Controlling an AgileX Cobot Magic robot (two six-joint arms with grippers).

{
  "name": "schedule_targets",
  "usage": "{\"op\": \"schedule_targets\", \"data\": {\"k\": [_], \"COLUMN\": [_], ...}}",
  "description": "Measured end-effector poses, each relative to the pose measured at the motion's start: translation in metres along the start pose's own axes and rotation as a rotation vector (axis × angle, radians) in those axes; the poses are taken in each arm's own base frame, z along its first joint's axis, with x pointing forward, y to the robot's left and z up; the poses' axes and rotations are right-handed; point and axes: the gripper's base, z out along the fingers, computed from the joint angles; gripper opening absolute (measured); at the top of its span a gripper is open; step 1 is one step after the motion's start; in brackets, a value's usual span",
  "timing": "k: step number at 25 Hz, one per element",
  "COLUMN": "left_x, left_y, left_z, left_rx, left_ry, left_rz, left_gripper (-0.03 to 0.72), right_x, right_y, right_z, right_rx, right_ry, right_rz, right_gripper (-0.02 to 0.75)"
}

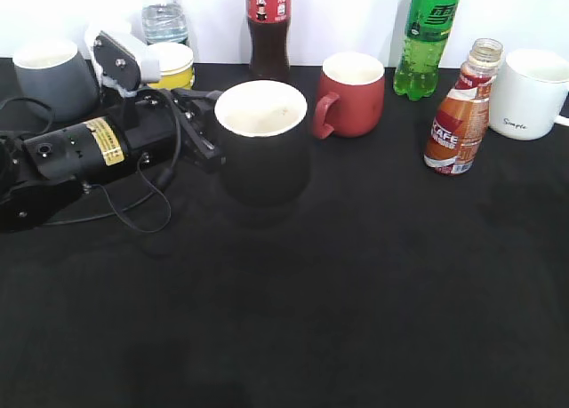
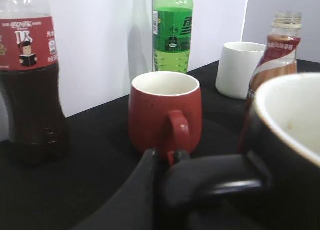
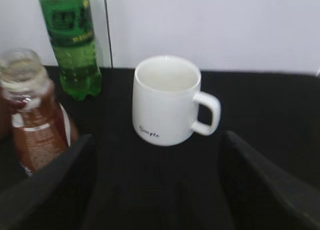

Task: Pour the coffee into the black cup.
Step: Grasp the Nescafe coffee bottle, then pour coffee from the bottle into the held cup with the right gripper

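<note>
Black cup handle in left hand; coffee well apart.

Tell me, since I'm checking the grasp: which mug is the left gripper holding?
The black cup; the left gripper clamps its handle. The grey, red and white mugs stand free.

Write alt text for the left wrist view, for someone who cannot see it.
The left pincer is shut on the loop handle of the wide glossy black cup with a white inside, close at right. Behind stand a red ceramic mug, a dark cola bottle with a red label, a green soda bottle, a white mug and the small clear coffee bottle, uncapped.
</note>
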Motion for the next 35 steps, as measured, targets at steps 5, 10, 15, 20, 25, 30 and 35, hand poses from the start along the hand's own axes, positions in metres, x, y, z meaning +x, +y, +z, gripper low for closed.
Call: {"op": "schedule_targets", "data": {"k": [5,10,15,20,25,30,35], "left_x": [0.0,0.0,0.002,0.002,0.002,0.002,0.003], "left_y": [0.0,0.0,0.001,0.001,0.001,0.001,-0.001], "left_z": [0.0,0.0,0.0,0.0,0.0,0.0,0.0], "left_rx": [-0.002,-0.002,-0.009,-0.01,-0.01,-0.01,0.01], "left_ry": [-0.001,0.0,0.021,0.025,0.025,0.025,0.031], "left_rz": [-0.001,-0.001,-0.001,-0.001,-0.001,-0.001,0.011], "left_gripper": [0.055,0.054,0.054,0.054,0.054,0.054,0.054], "right_x": [0.032,0.07,0.081,0.083,0.086,0.089,0.088], "right_y": [0.012,0.035,0.038,0.042,0.051,0.053,0.053], "right_z": [0.033,0.053,0.07,0.113,0.15,0.151,0.151], "right_rx": [-0.125,-0.381,-0.41,-0.447,-0.535,-0.562,-0.569], "right_ry": [0.053,0.077,0.11,0.089,-0.026,-0.047,-0.041], "right_rz": [-0.026,-0.064,-0.054,-0.086,-0.089,-0.084,-0.063], "right_gripper": [0.589,0.589,0.664,0.675,0.659,0.526,0.526]}}
